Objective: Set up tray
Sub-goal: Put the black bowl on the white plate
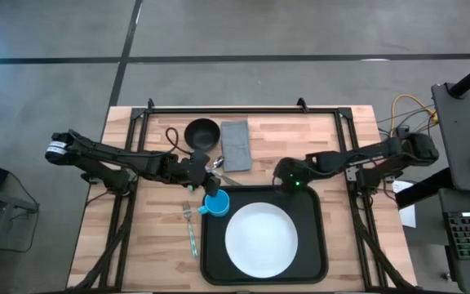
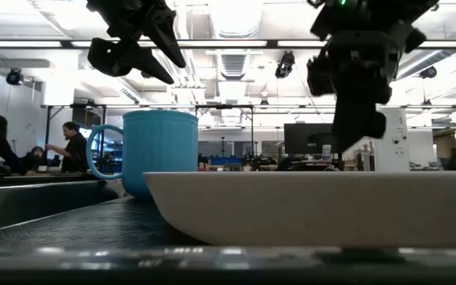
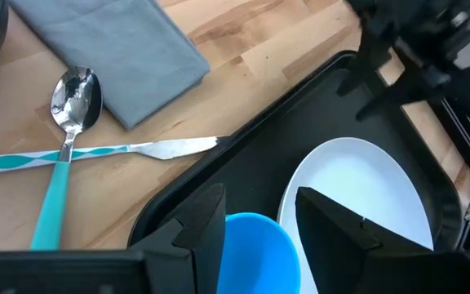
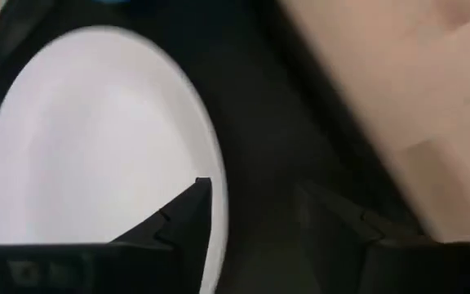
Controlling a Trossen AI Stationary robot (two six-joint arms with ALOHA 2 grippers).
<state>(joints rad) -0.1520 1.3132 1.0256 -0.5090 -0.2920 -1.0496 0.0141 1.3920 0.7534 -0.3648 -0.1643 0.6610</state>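
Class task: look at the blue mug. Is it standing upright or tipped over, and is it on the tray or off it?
Upright and on the tray. The low view shows the blue mug standing straight with its handle at the side; the high view shows its round mouth in the black tray's corner, beside the white plate.

The table [image 1: 243, 155] is evenly and softly lit from overhead in the high view; only faint shadows are cast beneath the arms. In the low view, long ceiling light strips are seen at twelve o'clock, and both arms are reduced to dark silhouettes against them; the plate [image 2: 315, 210] rim and tray [image 2: 70, 226] edge nearest the lens are rendered soft. Specular glare is shown on the spoon [image 3: 73, 94] bowl in the left wrist view. The right wrist view is heavily smeared by motion blur throughout.
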